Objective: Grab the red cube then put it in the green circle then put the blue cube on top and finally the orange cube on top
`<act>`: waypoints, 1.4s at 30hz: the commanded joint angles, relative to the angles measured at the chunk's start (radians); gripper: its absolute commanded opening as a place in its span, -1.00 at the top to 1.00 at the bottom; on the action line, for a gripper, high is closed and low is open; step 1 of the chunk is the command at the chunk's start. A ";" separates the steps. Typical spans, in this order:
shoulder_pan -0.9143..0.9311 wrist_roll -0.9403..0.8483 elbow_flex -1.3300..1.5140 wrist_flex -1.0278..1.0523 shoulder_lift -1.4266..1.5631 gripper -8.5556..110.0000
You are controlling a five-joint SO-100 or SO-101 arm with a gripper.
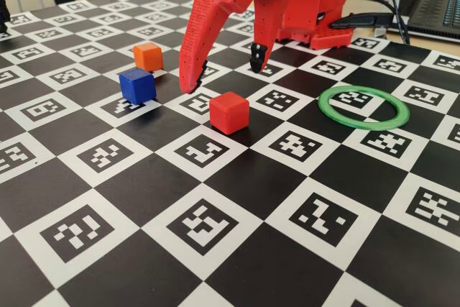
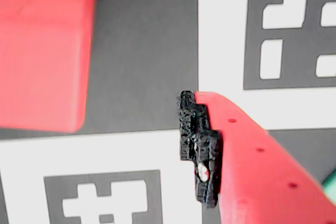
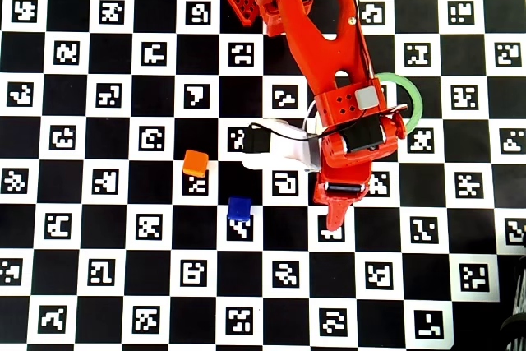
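Two fingers of the gripper (image 1: 224,73) stand wide apart and empty just behind the red cube (image 1: 229,112), which rests on the checkered board (image 1: 215,249) well apart from the green circle (image 1: 364,107); a sound grasp calls for centring the jaws over the cube before closing.

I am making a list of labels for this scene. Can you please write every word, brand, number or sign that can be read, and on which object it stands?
No readable words, letters, numbers or brands appear in any view.
The checkerboard table bears only square black-and-white marker patterns, not text.
The red cube, blue cube, orange cube, green circle and gripper are unmarked.
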 commanded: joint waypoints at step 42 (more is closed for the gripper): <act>0.023 0.018 -0.058 -0.170 -0.117 0.02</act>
